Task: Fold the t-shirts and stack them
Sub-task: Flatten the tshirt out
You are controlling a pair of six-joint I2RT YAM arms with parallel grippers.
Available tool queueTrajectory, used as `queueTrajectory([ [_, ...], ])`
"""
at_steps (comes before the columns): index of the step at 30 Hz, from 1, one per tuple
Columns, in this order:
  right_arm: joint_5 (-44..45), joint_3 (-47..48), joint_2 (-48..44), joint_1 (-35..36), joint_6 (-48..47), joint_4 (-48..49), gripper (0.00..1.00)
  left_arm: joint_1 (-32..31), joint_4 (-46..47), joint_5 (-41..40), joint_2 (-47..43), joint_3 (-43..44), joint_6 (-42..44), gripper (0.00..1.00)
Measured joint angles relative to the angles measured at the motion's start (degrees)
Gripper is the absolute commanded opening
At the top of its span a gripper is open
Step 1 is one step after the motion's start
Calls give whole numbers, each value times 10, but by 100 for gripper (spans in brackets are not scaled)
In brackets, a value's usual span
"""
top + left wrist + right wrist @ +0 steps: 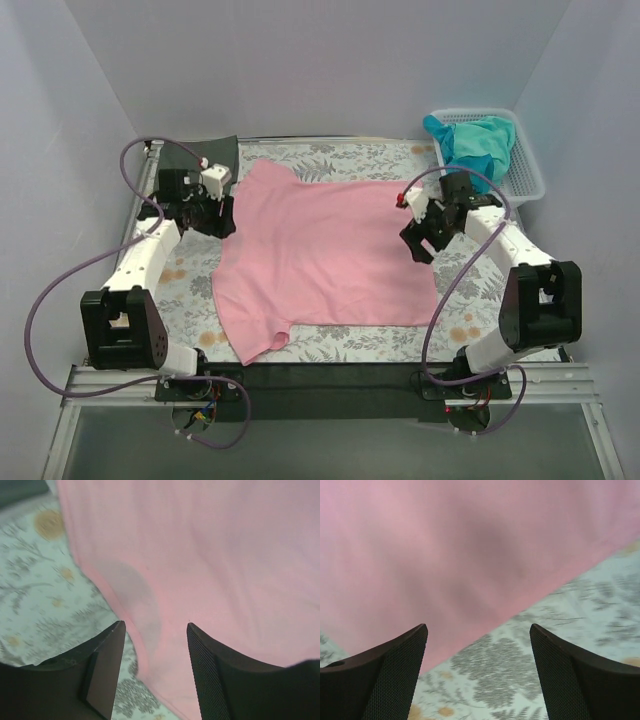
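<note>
The light pink t-shirt point(320, 255) lies spread flat on the floral tablecloth point(340, 158). My left gripper point(215, 215) hovers over the shirt's left edge. In the left wrist view the left gripper point(155, 625) is open, with the pink shirt's edge point(200, 555) below the gap and nothing held. At the shirt's right edge, my right gripper point(420, 240) is open too. The right wrist view shows the right gripper point(478, 627) above the pink hem point(445, 555). A teal t-shirt point(475, 145) is heaped in the basket. A dark charcoal t-shirt point(215, 152) lies at the back left.
The white mesh basket point(525, 170) stands at the back right corner, beside the right arm. Grey walls close in the table on three sides. A black strip point(330, 375) runs along the near edge between the arm bases.
</note>
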Motion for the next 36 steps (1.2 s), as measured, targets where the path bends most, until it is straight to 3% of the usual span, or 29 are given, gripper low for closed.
queueTrajectory([
  [6, 3, -99, 25, 38, -3, -52, 47, -11, -45, -4, -6, -121, 32, 38],
  [16, 56, -182, -5, 55, -23, -4, 43, -45, -84, -54, -39, -228, 90, 31],
  [24, 96, -231, -61, 64, -69, 16, 44, -49, -186, -85, -153, -292, 168, 27],
  [28, 89, -230, -92, 65, -116, -71, 50, -50, -286, -64, -166, -242, 216, 37],
  [31, 72, -136, -75, 61, -116, -120, 48, -51, -303, -31, -132, -113, 210, 38],
  [34, 51, 12, 28, 58, -86, -115, 46, -51, -251, -4, -1, 19, 156, 37],
  [36, 48, 78, 104, 57, -62, -84, 45, -51, -189, -4, 91, 53, 120, 36],
])
